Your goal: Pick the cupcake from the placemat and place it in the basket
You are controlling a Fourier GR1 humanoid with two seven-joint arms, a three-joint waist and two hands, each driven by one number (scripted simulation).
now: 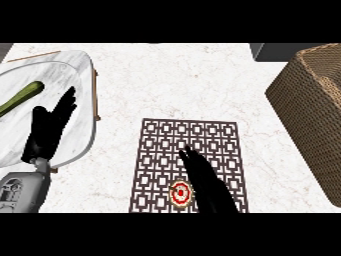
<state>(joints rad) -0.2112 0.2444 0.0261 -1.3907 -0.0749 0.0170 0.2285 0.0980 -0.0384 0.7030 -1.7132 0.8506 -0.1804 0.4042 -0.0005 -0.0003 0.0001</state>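
You are looking straight down at a white marble bench (180,80). A brown placemat (165,145) with a square lattice pattern is lying near the middle, toward 6 o'clock. The cupcake (180,193) is sitting on the placemat close to its 6 o'clock edge. You are seeing it from above as a small round thing, red and white with a gold rim.

Your right hand (208,184) is coming in from 6 o'clock over the placemat. It is showing just beside the cupcake, on the cupcake's 3 o'clock side. Its fingers (189,159) are lying straight and close together, pointing toward 11 o'clock, and they are not curling round anything. You cannot tell if the hand is touching the cupcake.

The woven basket (313,115) is standing at 3 o'clock, well apart from the cupcake. Only part of the basket is showing.

At 9 o'clock a big white plate (55,70) is resting on a wooden board (96,95). A long green vegetable (14,102) is lying on the plate. Your left hand (47,132) is showing over the plate's 5 o'clock part, with its grey forearm (18,192) coming in from 7 o'clock. Its fingers (68,102) are straight and a little spread, pointing toward 1 o'clock, and they are holding nothing.
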